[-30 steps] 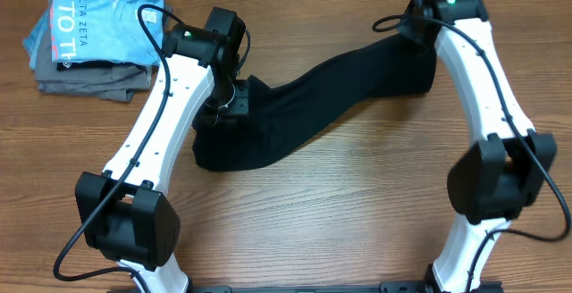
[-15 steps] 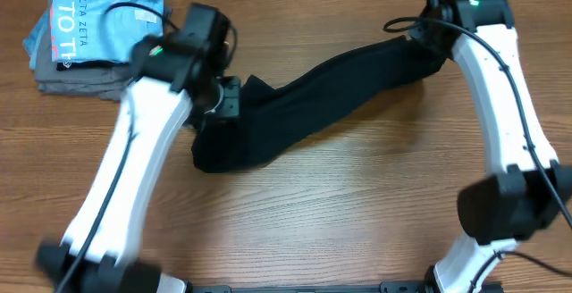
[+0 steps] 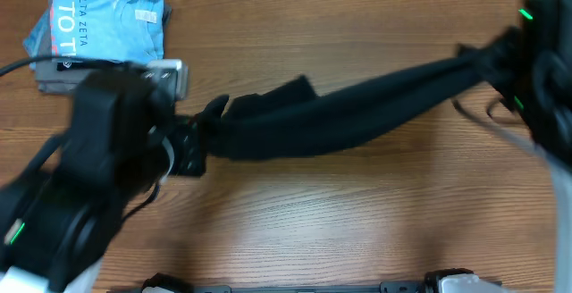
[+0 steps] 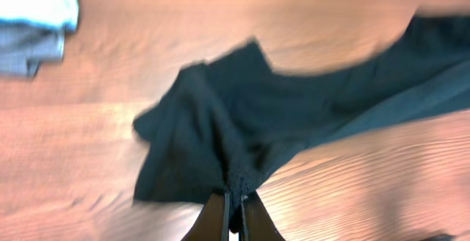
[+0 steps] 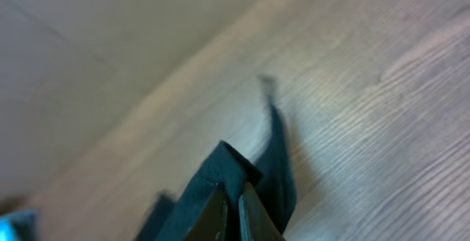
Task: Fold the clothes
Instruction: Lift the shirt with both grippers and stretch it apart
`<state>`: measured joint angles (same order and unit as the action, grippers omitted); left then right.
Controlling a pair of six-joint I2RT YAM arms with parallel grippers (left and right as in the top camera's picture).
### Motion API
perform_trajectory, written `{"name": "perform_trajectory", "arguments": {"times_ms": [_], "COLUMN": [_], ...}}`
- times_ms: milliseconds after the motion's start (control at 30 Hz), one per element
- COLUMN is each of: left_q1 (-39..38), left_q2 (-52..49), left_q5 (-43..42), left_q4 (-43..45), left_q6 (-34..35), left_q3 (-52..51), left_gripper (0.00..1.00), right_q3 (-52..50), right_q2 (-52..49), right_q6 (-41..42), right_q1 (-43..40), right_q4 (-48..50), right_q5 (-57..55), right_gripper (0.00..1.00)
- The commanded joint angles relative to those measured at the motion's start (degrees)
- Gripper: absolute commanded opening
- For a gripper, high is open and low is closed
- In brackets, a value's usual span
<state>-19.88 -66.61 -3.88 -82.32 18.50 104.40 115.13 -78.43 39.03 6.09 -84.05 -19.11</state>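
The clothes (image 3: 357,105), a black T-shirt, hang bunched into a long band stretched across the table from left to upper right. My left gripper (image 3: 198,139) is shut on the band's left end; in the left wrist view its jaws (image 4: 235,195) pinch black fabric (image 4: 220,123) that spreads out above the wood. My right gripper (image 3: 493,56) holds the right end; in the right wrist view it (image 5: 231,189) is shut on a folded black edge (image 5: 275,160). Both arms are raised near the overhead camera and blurred.
A light blue T-shirt with white lettering (image 3: 98,20) lies on grey folded garments (image 3: 54,77) at the table's far left corner, also seen as a blue-and-grey stack (image 4: 33,20). Bare wooden tabletop (image 3: 357,213) lies under and in front of the shirt.
Both arms have risen and spread apart, the left toward the left, the right toward the right. The black shirt went from a sagging heap to a taut, lifted band.
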Motion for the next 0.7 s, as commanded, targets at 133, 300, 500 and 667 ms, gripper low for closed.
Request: {"name": "perform_trajectory", "arguments": {"times_ms": [133, 300, 500, 667], "left_q1": [-2.8, -2.8, -2.8, -2.8], "left_q2": [7.3, 7.2, 2.5, -4.4], "left_q5": [3.8, 8.4, 17.9, 20.9], "left_q4": [-3.2, -3.5, -1.8, -1.8], "left_q6": [2.1, 2.3, 2.1, 1.1], "left_q3": [16.6, 21.7, 21.7, 21.7], "left_gripper": [0.04, 0.04, 0.04, 0.04], "right_q3": [1.1, 4.5, 5.4, 5.4], "right_q2": [15.0, 18.0, 16.2, 11.9], "right_q6": [0.2, -0.1, -0.2, -0.2], "right_q1": [-0.2, -0.2, -0.2, -0.2], "right_q4": [0.1, 0.4, 5.0, 6.1], "right_q5": [3.0, 3.4, 3.3, 2.9], "right_gripper": [0.04, 0.04, 0.04, 0.04]}}
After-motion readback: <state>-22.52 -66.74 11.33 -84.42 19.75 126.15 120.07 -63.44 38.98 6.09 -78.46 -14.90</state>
